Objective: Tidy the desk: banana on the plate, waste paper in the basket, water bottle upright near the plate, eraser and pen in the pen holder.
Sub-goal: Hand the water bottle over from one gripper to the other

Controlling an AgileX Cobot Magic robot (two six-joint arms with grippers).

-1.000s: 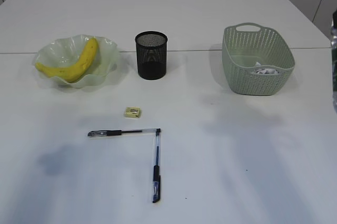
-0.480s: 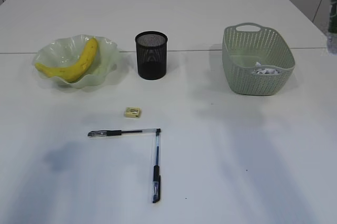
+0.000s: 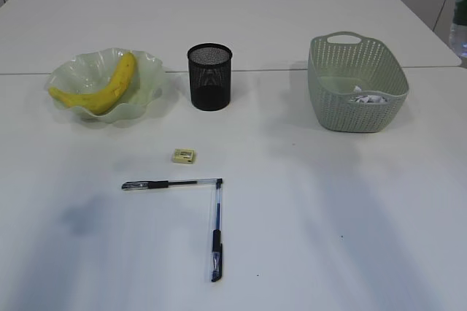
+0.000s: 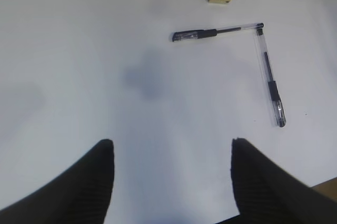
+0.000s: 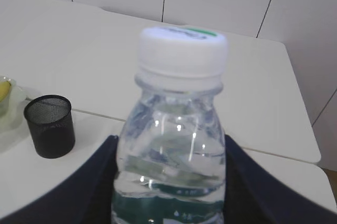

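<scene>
While the right gripper clamps its fingers around the water bottle, held upright with cap on top, the plate lies far off to their left beyond the pen holder. Nearer that plate, the left gripper hangs with fingers spread wide and empty over the desk.

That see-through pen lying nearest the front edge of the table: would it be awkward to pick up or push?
Probably fiddly: the pen is thin and lies flat on the desk, leaving little to grab. Its round barrel looks apt to roll if nudged sideways. It seems stiff and light.
</scene>
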